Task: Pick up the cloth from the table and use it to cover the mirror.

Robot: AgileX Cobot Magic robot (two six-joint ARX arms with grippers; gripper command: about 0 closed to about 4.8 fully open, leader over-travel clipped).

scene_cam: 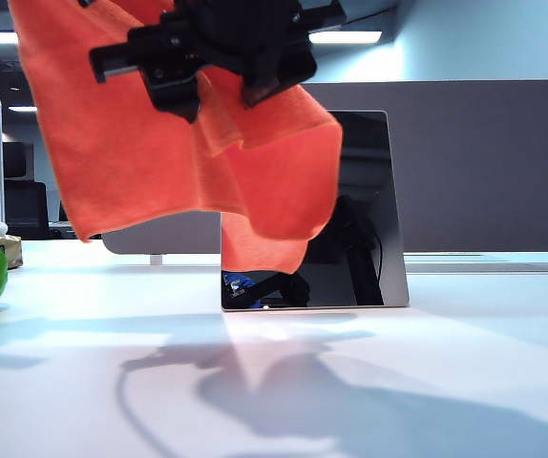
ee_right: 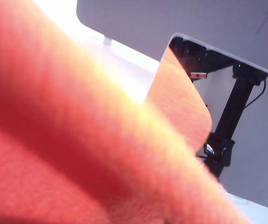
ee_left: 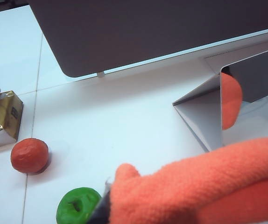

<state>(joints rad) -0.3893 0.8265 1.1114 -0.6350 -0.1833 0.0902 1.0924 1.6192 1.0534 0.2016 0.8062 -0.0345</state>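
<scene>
The orange cloth hangs in the air in front of the upright mirror, which stands on the white table. Its lower folds cover the mirror's upper left part. My left gripper is high at the left, shut on the cloth; one dark finger shows at the cloth's edge. My right gripper is beside it, just above the mirror's top edge. In the right wrist view the cloth hides its jaws, with the mirror beyond. The mirror reflects the orange.
A grey partition panel runs behind the mirror. At the left of the table lie a green round object, a red-orange ball and a gold box. The arms' shadows fall on the table in front.
</scene>
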